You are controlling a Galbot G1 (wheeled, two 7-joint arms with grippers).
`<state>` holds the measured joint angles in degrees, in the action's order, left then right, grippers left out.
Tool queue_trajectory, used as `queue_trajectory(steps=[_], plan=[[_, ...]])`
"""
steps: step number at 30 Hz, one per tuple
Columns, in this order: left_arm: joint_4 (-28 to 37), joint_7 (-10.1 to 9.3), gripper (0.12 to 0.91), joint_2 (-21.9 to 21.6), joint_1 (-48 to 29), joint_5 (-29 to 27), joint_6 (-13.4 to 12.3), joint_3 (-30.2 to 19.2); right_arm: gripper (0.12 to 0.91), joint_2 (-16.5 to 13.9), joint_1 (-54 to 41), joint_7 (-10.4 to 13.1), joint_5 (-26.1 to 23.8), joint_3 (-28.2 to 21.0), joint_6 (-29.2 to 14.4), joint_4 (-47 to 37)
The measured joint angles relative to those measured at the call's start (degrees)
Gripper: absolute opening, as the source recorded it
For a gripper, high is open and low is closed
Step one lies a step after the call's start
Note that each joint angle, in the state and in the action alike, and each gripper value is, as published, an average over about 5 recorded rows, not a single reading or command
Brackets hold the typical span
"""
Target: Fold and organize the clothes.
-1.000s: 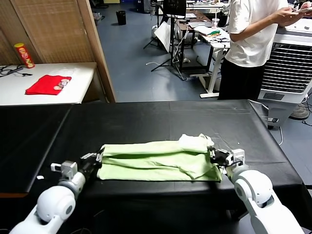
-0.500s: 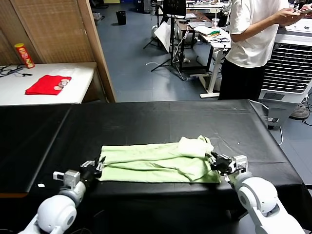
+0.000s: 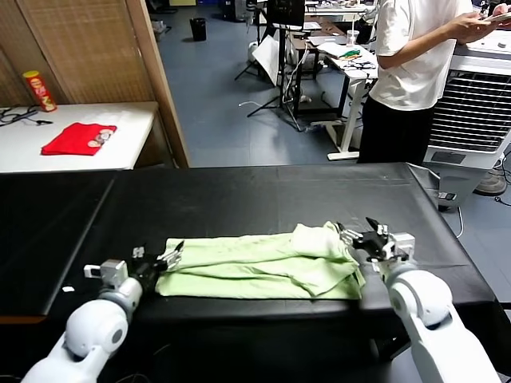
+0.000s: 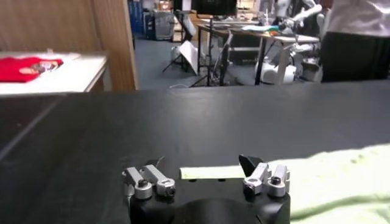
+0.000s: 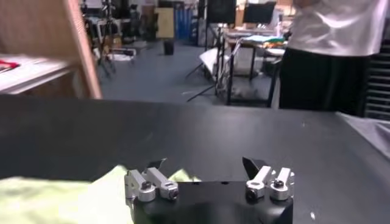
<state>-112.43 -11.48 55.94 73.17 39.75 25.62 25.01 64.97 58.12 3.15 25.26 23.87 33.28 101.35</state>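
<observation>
You have the black table (image 3: 239,191) bearing the mint-green T-shirt (image 3: 255,267), folded into a long band near its front edge. Your left gripper (image 3: 157,257) sits at its left end, right gripper (image 3: 361,233) at its right; both spread, holding nothing.

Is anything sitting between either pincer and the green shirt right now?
Nothing visible. The left pincer is open at the shirt's left end, the right pincer open at its right end, with only bare black table around.
</observation>
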Motion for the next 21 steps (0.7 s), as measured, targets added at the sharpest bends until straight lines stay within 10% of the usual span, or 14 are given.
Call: queue_trajectory(steps=[7, 11, 21], plan=[[4.22, -1.05, 0.798, 2.46, -3.5, 2.8, 0.98, -1.32, 0.783, 1.61, -3.05, -1.42, -1.19, -2.54, -0.24, -6.45], [5.99, -0.99, 0.766, 2.96, -4.09, 4.39, 1.7, -1.44, 0.644, 2.06, -3.12, -1.76, -1.43, -3.04, -0.29, -7.61], [7.35, -0.27, 0.243, 3.88, -3.99, 3.34, 1.05, -1.58, 0.175, 3.73, -1.81, 2.37, -1.78, -2.99, -4.19, -7.84]])
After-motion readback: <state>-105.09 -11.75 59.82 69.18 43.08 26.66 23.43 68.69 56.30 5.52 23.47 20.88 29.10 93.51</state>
